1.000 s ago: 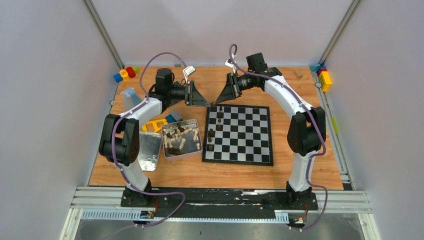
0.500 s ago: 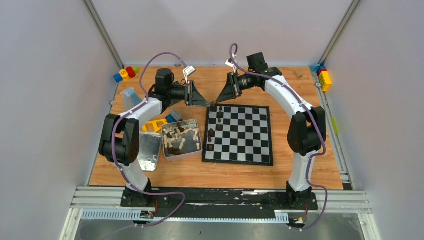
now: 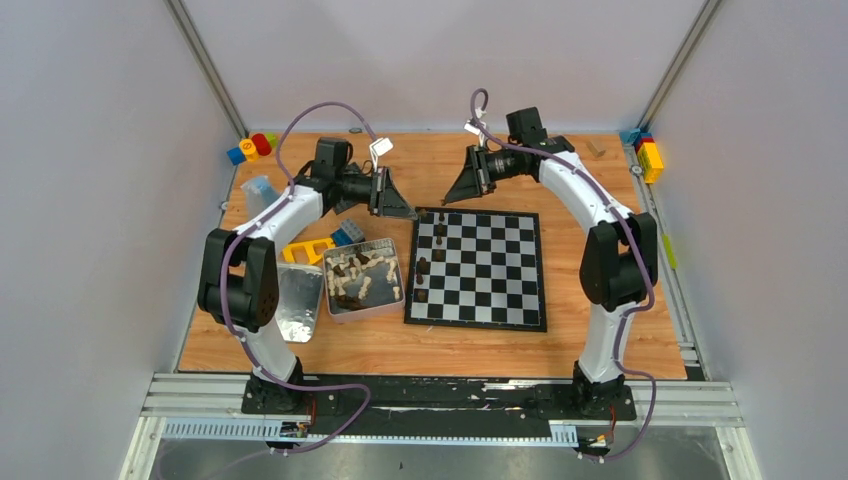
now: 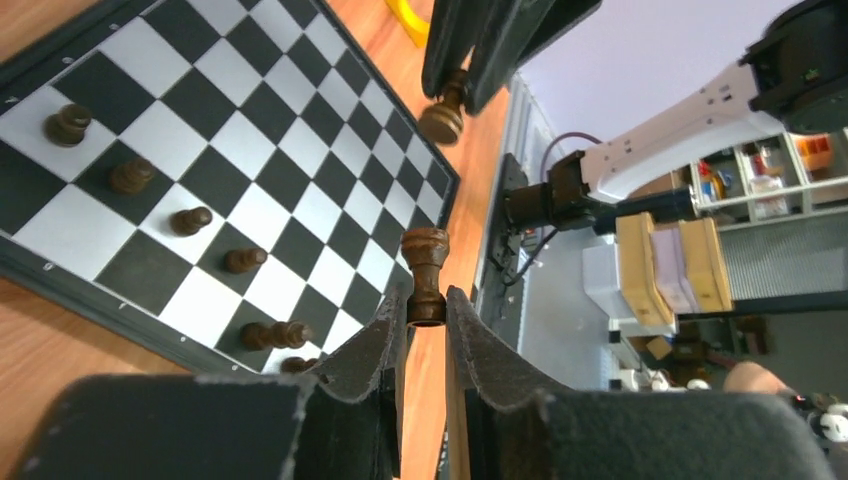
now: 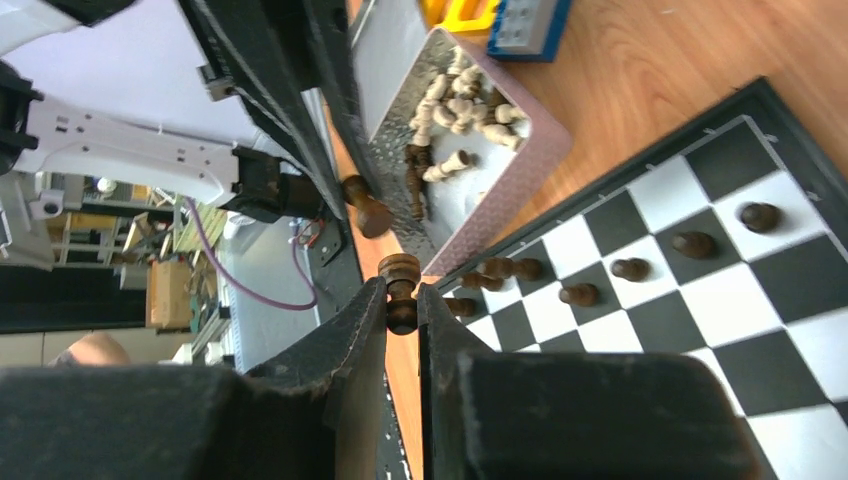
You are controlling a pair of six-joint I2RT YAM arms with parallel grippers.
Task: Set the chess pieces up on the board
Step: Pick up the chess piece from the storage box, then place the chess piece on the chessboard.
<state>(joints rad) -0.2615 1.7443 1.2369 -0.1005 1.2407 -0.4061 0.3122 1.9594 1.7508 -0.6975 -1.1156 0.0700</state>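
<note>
The board [image 3: 476,322] lies right of centre, with several dark brown chess pieces [image 3: 422,268] along its left column. My left gripper [image 3: 408,213] hovers over the board's far left corner, shut on a dark brown piece [image 4: 425,270] by its top. My right gripper [image 3: 448,198] faces it from just right, shut on another dark brown piece [image 5: 400,285]. In the left wrist view the board [image 4: 250,130] shows a row of dark pieces [image 4: 190,218]. The right wrist view shows the board [image 5: 700,330] too. More chess pieces [image 3: 362,275], cream and brown, lie in a tin [image 3: 362,312].
The tin's lid [image 3: 298,300] lies left of it. A yellow brick [image 3: 308,250], a blue brick [image 3: 347,232] and a pale blue block [image 3: 260,192] sit behind. Coloured bricks [image 3: 250,147] stand at the back left corner, and others [image 3: 648,155] at the back right.
The two grippers have drawn apart: the left moved slightly down, the right moved right. The left jaws have narrowed onto the brown piece.
</note>
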